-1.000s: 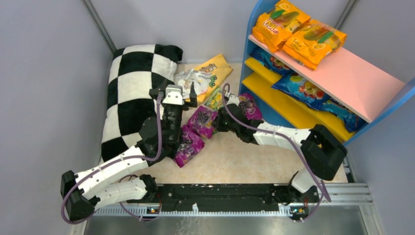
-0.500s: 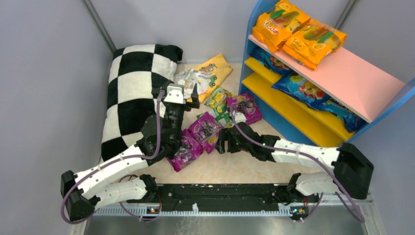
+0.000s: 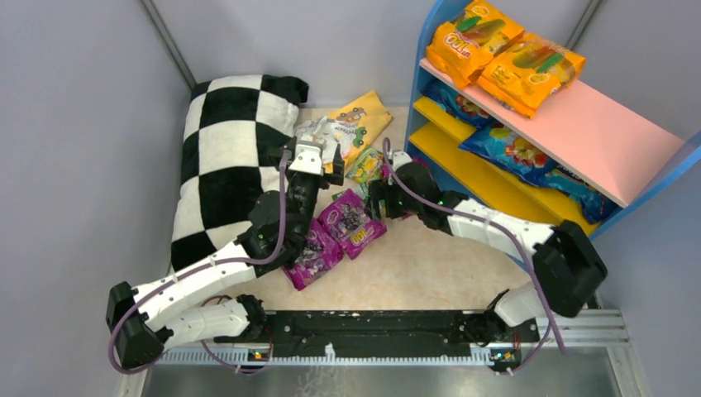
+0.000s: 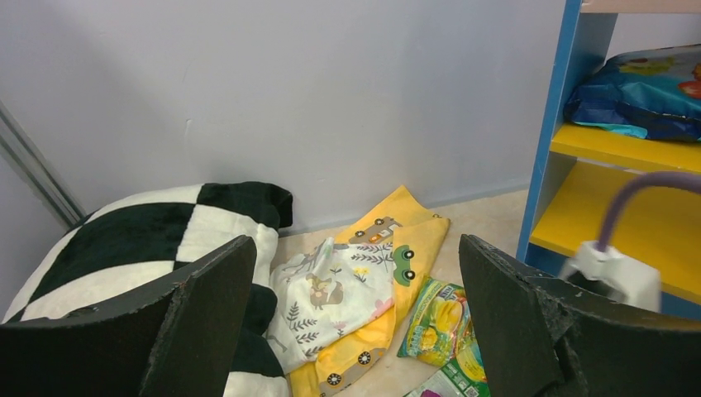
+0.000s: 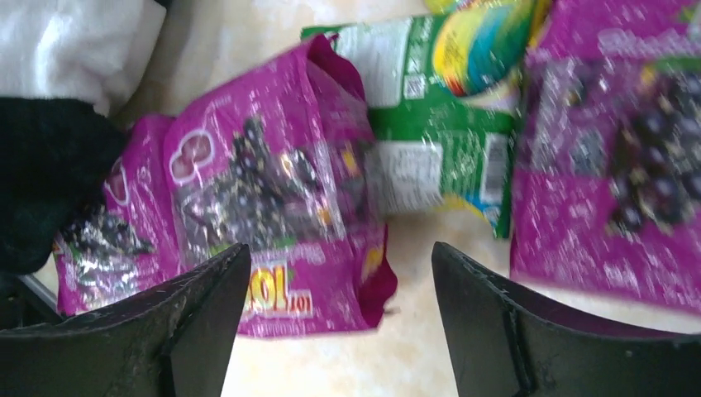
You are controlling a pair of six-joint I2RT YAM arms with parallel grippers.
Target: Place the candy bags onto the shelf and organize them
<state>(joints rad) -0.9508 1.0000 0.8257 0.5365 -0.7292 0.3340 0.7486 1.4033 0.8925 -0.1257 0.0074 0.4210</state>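
Observation:
Three purple candy bags lie on the floor: one [image 3: 354, 222] in the middle, one [image 3: 312, 255] beside the left arm, and one [image 5: 612, 165] at the shelf's foot, mostly under my right arm in the top view. A green bag [image 3: 364, 164] lies beyond them. My right gripper [image 3: 379, 201] hangs open above the floor between the purple bags [image 5: 264, 190], holding nothing [image 5: 339, 318]. My left gripper [image 3: 316, 147] is open and empty [image 4: 355, 322], facing the back wall. The shelf [image 3: 595, 141] holds two orange bags [image 3: 469, 37] on its pink top and blue bags [image 3: 504, 149] on the yellow boards.
A black-and-white checkered pillow [image 3: 227, 157] fills the left side against the wall. A yellow and white patterned cloth [image 3: 343, 124] lies crumpled at the back between pillow and shelf. Grey walls close in on all sides. The shelf's blue post [image 4: 550, 141] stands right of the left gripper.
My right gripper has opened and let go of the middle purple bag, which now lies nearer. The right arm pulled back, then swung toward the shelf's foot. The left gripper edged toward the cloth.

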